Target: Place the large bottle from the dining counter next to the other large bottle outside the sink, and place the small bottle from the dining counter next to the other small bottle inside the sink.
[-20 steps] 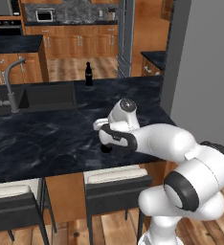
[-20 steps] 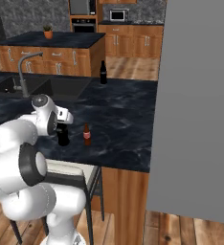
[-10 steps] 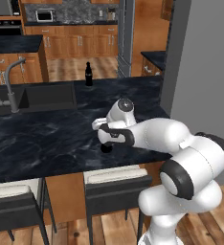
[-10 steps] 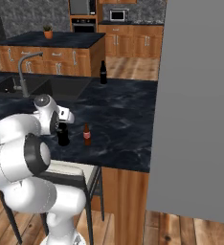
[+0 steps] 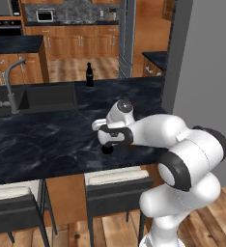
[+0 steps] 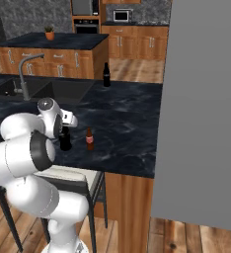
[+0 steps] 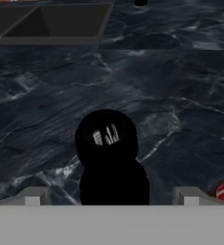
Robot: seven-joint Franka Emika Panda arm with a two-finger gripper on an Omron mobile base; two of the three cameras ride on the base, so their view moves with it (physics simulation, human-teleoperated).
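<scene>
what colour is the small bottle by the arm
Amber-brown with a red label, clearest in the right base view.
</scene>
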